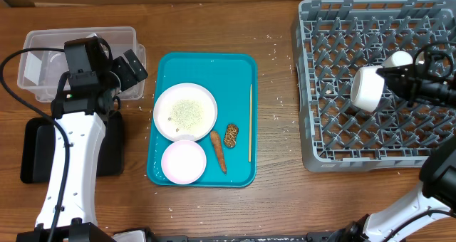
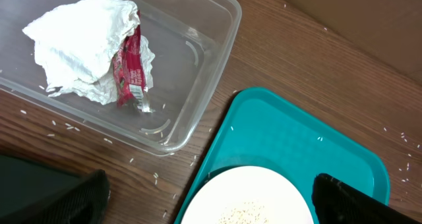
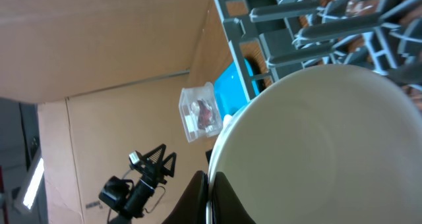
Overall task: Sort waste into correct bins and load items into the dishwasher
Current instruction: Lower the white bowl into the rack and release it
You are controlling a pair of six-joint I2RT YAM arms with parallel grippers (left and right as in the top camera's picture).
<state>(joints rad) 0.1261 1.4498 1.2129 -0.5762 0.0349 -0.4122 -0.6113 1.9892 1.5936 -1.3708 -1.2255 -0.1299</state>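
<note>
Rack (image 1: 328,151) on the right in the overhead, right gripper (image 1: 385,74) over it, pinching a white cup (image 1: 365,90) by the rim; left gripper (image 1: 128,67) hangs spread wide beside the tub (image 1: 43,37); teal tray (image 1: 242,71) carries the plate (image 1: 165,103) with rice (image 1: 187,112), a bowl (image 1: 184,161), carrot (image 1: 218,151) and brown lump (image 1: 231,134). Left wrist: fingers (image 2: 79,197) far apart, nothing between them; paper (image 2: 82,43) with red scrap (image 2: 132,66) sits in the tub. Right wrist: jaws clamped on the cup's rim; rack pegs right behind it.
</note>
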